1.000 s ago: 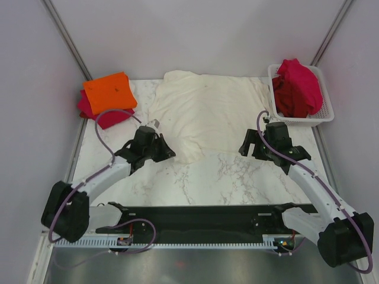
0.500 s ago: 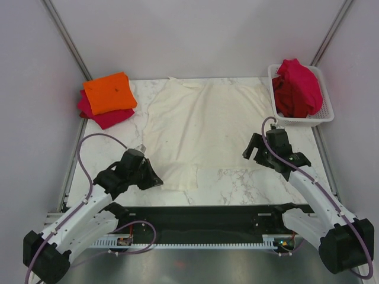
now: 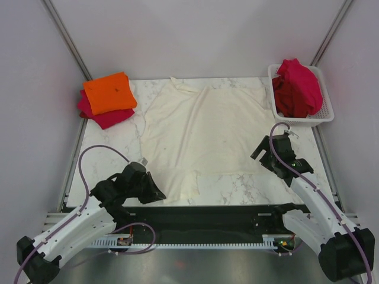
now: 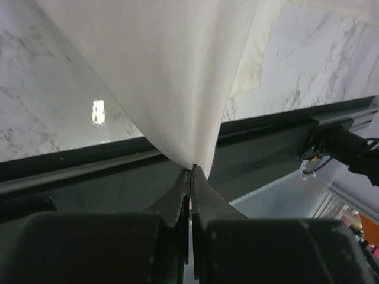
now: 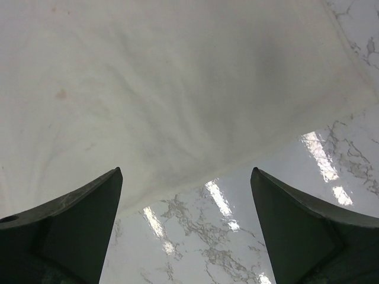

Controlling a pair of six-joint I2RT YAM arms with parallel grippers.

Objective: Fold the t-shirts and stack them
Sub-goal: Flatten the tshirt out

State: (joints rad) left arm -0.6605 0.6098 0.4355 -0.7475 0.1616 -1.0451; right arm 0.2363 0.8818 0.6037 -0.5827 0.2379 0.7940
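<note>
No text, label, brand, number or sign can be read in any view: not on the cloth, the basket, the marble worktop or the arms.

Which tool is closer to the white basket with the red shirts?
Right. The right tool hangs open near the basket's front-left side, over the cream shirt's edge. The left tool is across the table at the near edge, shut on that shirt's corner.

A cream-white t-shirt (image 3: 201, 136), an orange t-shirt (image 3: 108, 93), crimson t-shirts (image 3: 296, 87) — the table (image 3: 237, 183) is grey-veined white, the mesh basket (image 3: 325, 113) white.
</note>
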